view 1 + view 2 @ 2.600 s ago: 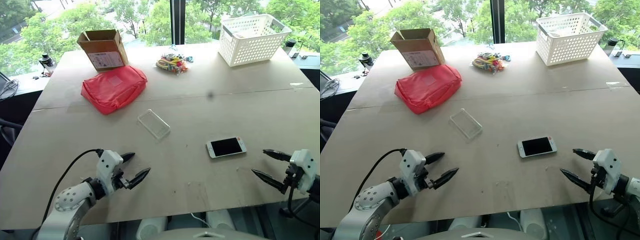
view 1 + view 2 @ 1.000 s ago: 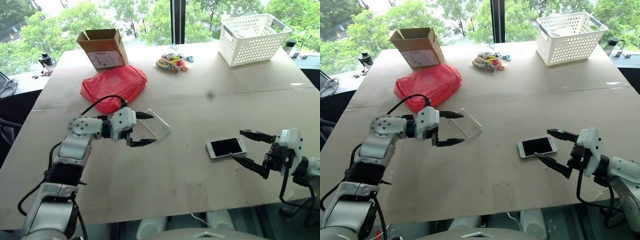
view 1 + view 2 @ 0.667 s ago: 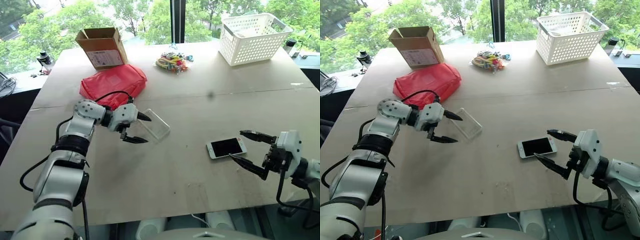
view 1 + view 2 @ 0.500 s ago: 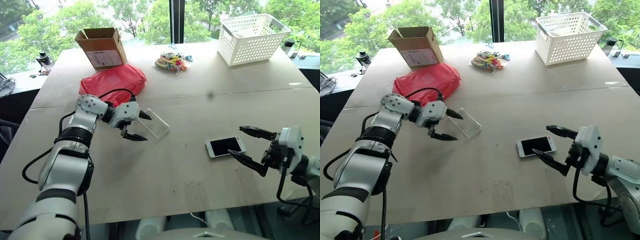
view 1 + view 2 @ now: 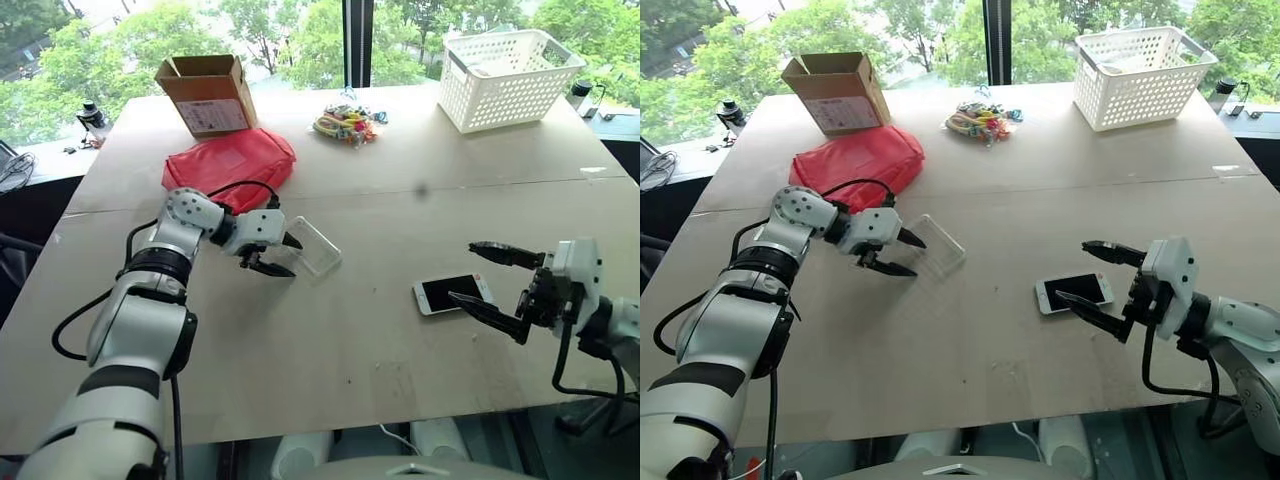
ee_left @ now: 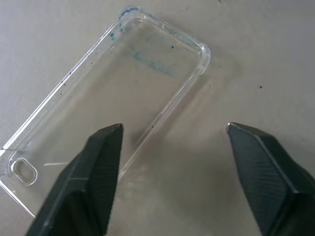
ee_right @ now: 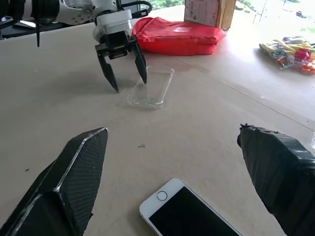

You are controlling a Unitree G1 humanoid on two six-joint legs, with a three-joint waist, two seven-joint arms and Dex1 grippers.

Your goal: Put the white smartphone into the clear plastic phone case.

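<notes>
- The left gripper [image 5: 281,254] has its fingers apart, one over the case [image 5: 309,247] edge, one just beside it.
- The right gripper [image 5: 485,276] is wide open, with the phone [image 5: 452,293] on the table below its fingers.

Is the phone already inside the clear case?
No, the white smartphone lies bare on the table, well apart from the empty clear plastic phone case.

An office-like test room: wide table [image 5: 400,180] by tall windows [image 5: 300,30] (trees outside), scattered sundries.
</notes>
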